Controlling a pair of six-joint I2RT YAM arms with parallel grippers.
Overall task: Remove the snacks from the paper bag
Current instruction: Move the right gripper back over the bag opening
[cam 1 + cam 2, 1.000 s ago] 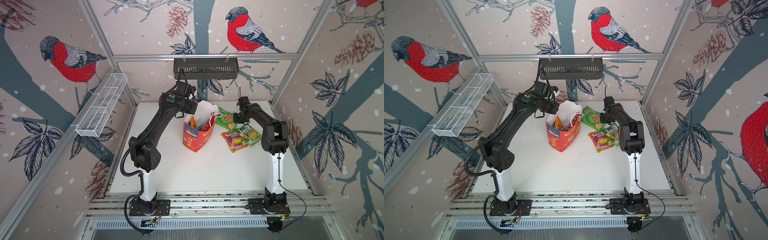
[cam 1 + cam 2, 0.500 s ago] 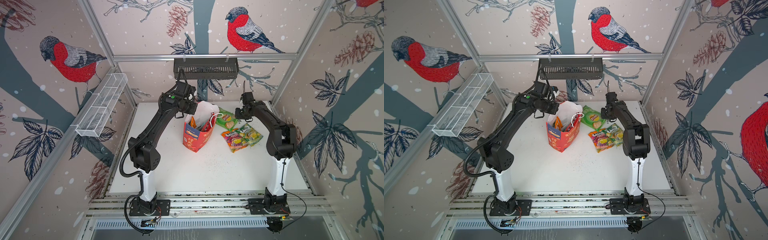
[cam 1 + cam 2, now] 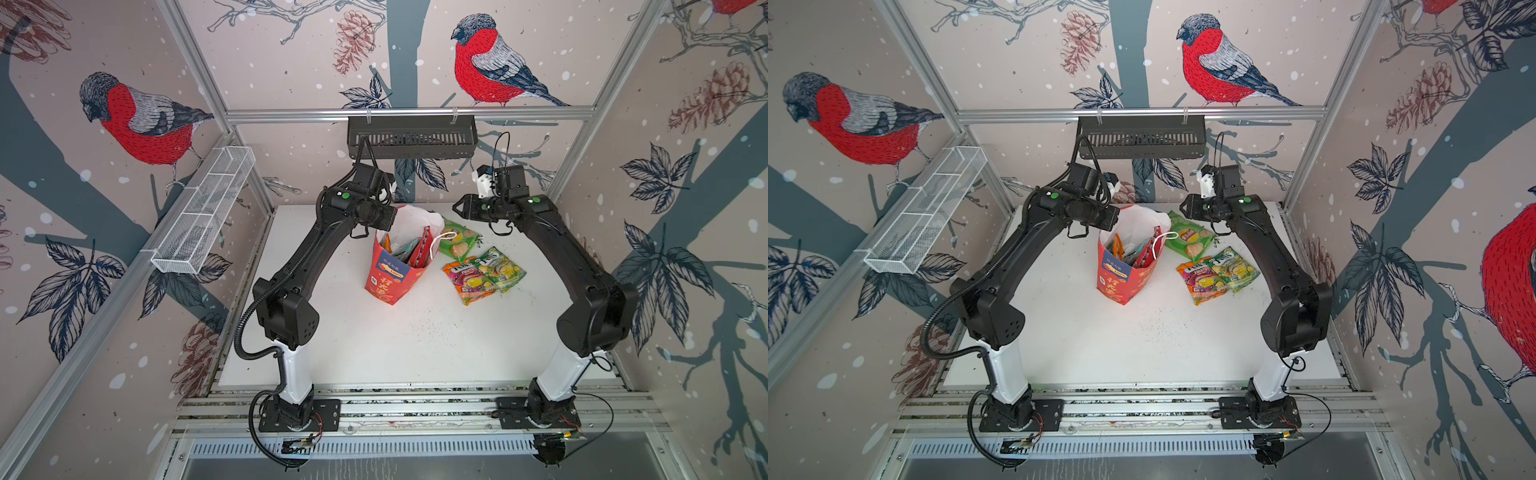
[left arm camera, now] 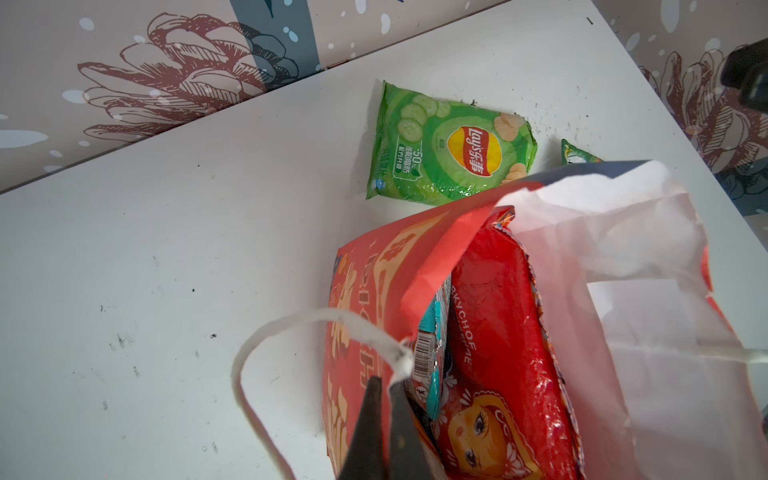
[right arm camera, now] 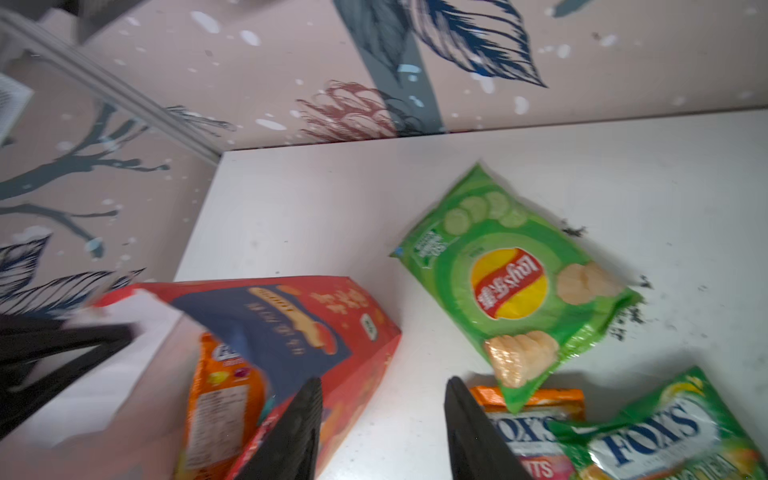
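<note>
We see a red paper bag point(image 3: 392, 276) with gold signs, a blue patch and a white inside. The packet point(image 4: 498, 299) is shiny red with a cartoon face. The chip bag point(image 3: 457, 244) is green with a red and yellow badge. The orange pack point(image 3: 465, 283) and the green pack point(image 3: 503, 270) have blue letters on white.

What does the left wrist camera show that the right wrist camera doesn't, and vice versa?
Left wrist only: the large red packet with its cartoon face, and a white cord handle. Right wrist only: the orange Fox's pack lying outside the paper bag, and an orange packet inside it. Both: that bag and the green chip bag beside it on the table.
</note>
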